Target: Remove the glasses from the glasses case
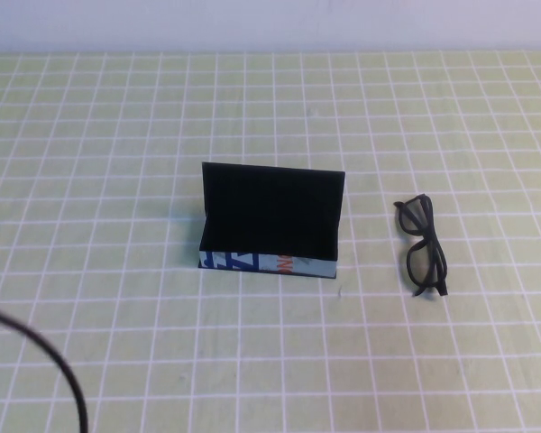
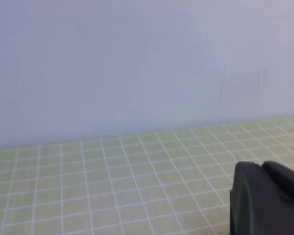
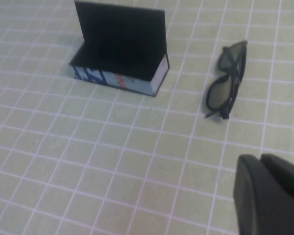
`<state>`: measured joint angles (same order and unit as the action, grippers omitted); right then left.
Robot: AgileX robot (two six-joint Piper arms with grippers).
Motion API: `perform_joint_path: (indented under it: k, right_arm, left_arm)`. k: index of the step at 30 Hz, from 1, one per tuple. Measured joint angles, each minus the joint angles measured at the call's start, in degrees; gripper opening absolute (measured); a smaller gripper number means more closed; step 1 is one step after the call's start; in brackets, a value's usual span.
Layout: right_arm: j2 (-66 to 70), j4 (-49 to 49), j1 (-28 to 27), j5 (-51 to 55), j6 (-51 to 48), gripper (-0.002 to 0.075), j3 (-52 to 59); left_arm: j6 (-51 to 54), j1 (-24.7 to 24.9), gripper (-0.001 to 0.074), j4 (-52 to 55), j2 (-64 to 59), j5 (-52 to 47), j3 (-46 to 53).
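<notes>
We find the glasses (image 1: 422,245) folded, lying flat on the table (image 1: 117,135), to the right of the glasses case (image 1: 272,222) and apart from it. The case stands with its flap raised. The right end effector (image 3: 272,196) hangs high up, away from the glasses; the left end effector (image 2: 267,196) is well away. Both are closed.

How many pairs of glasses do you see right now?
1. The glasses lie folded on the table, apart from the open glasses case, on its right. The case interior looks empty. Left end effector and right end effector hold nothing.
</notes>
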<state>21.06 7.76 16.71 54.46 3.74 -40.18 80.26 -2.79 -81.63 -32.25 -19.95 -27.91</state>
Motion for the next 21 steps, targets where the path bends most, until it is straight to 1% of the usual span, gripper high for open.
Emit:
perform_joint_path:
  k: [2, 5, 8, 10, 13, 17, 19, 21]
  right_arm:
    - [-5.1, 0.3, 0.0, -1.1, 0.0, -0.0015, 2.0]
    - [-9.1, 1.0, 0.0, -2.6, 0.0, -0.0015, 4.6]
    - [-11.2, 1.8, 0.0, -7.6, -0.6, -0.0016, 7.3]
    - [-11.8, 2.4, 0.0, -13.8, -1.8, -0.0016, 9.9]
    - [-11.9, 2.9, 0.0, -26.1, -2.6, -0.0016, 15.0]
    - [-11.9, 2.9, 0.0, -42.8, -5.4, -0.0016, 23.1]
    - [-11.9, 2.9, 0.0, -50.7, -6.4, -0.0016, 26.8]
    - [-11.9, 3.1, 0.0, -55.7, -6.6, -0.0016, 29.2]
  left_arm:
    - [0.0, 0.0, -0.0004, -0.5, 6.0, 2.3, 3.3]
    - [0.0, 0.0, -0.0004, -0.9, 15.1, 3.7, 7.7]
    - [0.0, 0.0, -0.0004, -1.3, 22.9, 4.3, 12.2]
    - [0.0, 0.0, -0.0004, -1.3, 27.6, 5.0, 15.4]
    - [0.0, 0.0, -0.0004, -1.5, 32.0, 6.1, 20.7]
    - [0.0, 0.0, -0.0004, -1.6, 32.7, 7.3, 27.9]
    - [0.0, 0.0, -0.0004, -2.0, 32.7, 8.6, 29.3]
    - [0.0, 0.0, -0.0004, -2.0, 32.7, 10.3, 29.4]
